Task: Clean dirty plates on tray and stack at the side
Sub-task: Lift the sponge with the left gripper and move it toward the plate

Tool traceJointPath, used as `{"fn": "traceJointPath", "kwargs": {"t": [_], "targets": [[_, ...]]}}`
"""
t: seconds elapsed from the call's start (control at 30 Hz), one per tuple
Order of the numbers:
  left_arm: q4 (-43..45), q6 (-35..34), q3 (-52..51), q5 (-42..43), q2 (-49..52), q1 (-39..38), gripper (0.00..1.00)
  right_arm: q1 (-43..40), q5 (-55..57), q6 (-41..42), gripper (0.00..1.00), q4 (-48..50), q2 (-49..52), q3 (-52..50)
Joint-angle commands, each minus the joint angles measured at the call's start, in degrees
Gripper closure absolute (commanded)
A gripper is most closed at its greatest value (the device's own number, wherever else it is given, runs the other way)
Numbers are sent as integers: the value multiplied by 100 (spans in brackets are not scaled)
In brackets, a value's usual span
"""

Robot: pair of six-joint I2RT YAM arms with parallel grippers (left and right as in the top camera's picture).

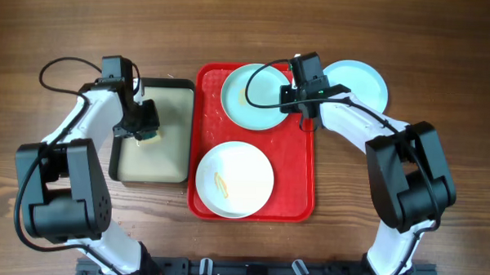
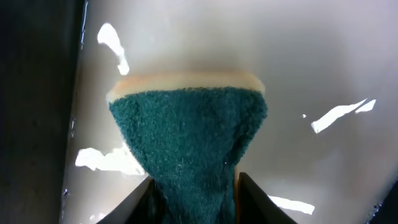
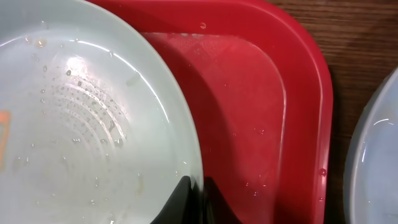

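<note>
The red tray (image 1: pixel 305 168) holds a pale green plate (image 1: pixel 250 97) at its far end and a white plate (image 1: pixel 234 179) with a yellowish smear at its near end. A pale blue plate (image 1: pixel 357 80) lies on the table right of the tray. My right gripper (image 1: pixel 305 111) is shut on the green plate's right rim (image 3: pixel 180 124), with the red tray (image 3: pixel 261 112) beneath and the blue plate's edge (image 3: pixel 373 162) at right. My left gripper (image 1: pixel 147 130) is shut on a green-and-yellow sponge (image 2: pixel 189 134) over the beige tray (image 2: pixel 311 56).
The black-rimmed beige tray (image 1: pixel 166 163) stands left of the red tray. Wood table surrounds both trays. A black rail runs along the table's near edge (image 1: pixel 257 273).
</note>
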Motion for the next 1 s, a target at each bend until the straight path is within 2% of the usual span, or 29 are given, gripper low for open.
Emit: {"fn": "traceJointPath", "kwargs": {"t": [0.0,0.1,0.17,0.23,0.3,0.37,0.43,0.57,0.63,0.77,0.9,0.97], "targets": [[177,31,-103,72,50,11,96,-17,81,24,92,15,-55,42],[120,109,-24,223,-79,11,96,-20,79,24,92,15,-55,42],[44,184,28,588,-673,11,96,-17,79,24,92,15,-55,42],[46,184,28,511,-1467,11,96,-20,79,4,92,13,-55,42],[44,184,26,319,-2345,11,96,-17,79,7,85,13,-57,42],[46,184,26,236,-3141,11,96,-20,76,4,72,11,-55,42],[63,184,26,238,-3707,11,96,-20,72,-24,66,7,-68,42],[66,361,26,151,-4135,11,96,-20,-317,-223,47,-243,-260,219],[61,466,24,131,-4024,11,96,-20,-527,-229,41,-295,-337,234],[61,463,22,160,-3602,11,96,-133,-525,-273,41,-323,-343,234],[63,463,22,160,-3217,11,96,-295,-527,-136,59,-282,-337,195],[61,463,22,195,-3158,11,96,-295,-527,-48,62,-197,-337,136]]}}
